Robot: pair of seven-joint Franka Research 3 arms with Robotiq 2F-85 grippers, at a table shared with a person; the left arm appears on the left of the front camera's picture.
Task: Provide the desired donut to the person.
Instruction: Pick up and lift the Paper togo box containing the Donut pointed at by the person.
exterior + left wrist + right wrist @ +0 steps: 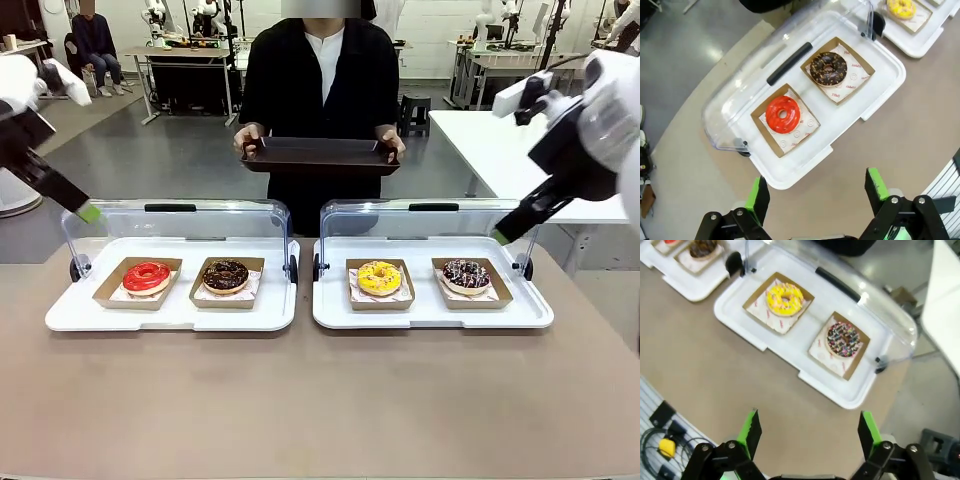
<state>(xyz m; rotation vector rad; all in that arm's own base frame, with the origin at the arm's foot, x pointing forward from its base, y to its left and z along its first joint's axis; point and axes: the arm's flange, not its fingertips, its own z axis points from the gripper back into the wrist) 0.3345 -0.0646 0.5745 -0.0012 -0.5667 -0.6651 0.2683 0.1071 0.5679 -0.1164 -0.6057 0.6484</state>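
At twelve o'clock the person (pixel 322 80) holds a tray (pixel 320 160). Left gripper (pixel 815 189), right gripper (pixel 809 424) gape empty; next, choose from the donuts (pixel 379 277).

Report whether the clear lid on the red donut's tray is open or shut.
Open. The clear lid stands raised behind the white tray, leaving the red donut and chocolate donut uncovered.

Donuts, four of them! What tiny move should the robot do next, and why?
Probably just hover and wait. The person grips the brown tray with both hands and points at no donut, so the pick is unclear. Both lids are up, and the left tool and right tool hang open, ready.
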